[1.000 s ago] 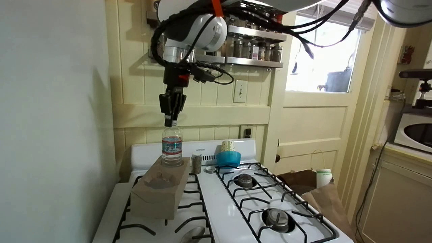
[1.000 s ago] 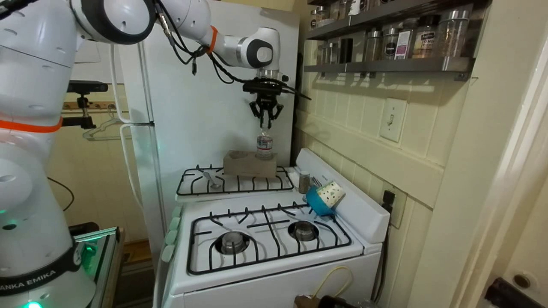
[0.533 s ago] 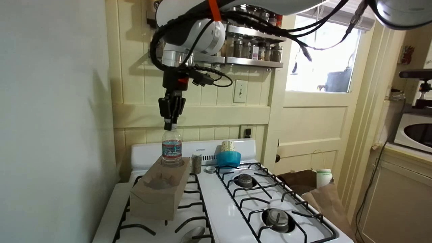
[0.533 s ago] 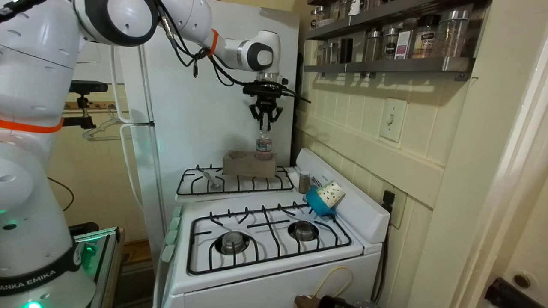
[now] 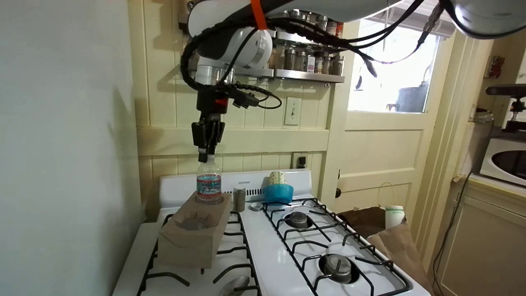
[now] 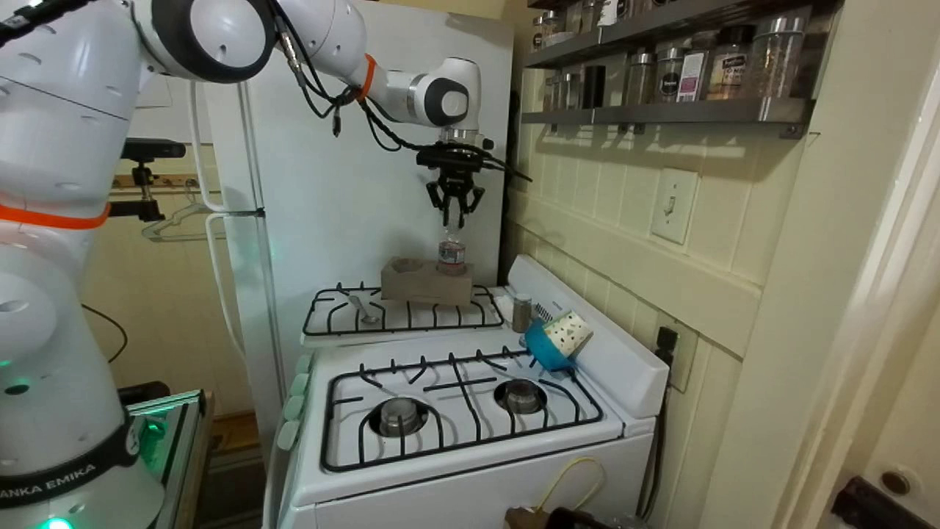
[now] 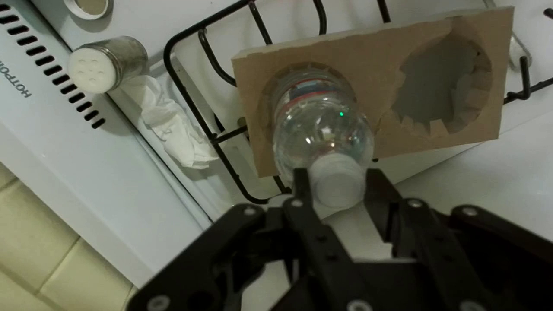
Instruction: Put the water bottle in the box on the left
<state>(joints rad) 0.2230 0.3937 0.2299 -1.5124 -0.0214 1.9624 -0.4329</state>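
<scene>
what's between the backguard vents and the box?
Wrist view: the white-topped shaker, crumpled white paper or tissue, then the black grate's edge before the box.

Reads HOTPOINT on the stove's back panel [image 5: 255, 181] in an exterior view, cut short in the wrist view. Spells ANKA EMIKA, cut off in front, on the black band [image 6: 81, 474] around the robot's base [image 6: 66, 397]. Is too small to read for certain on the water bottle [image 5: 209, 183] and spice jars [image 6: 731, 67].

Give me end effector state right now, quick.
End effector: partly open and opening, around the water bottle's top.
</scene>
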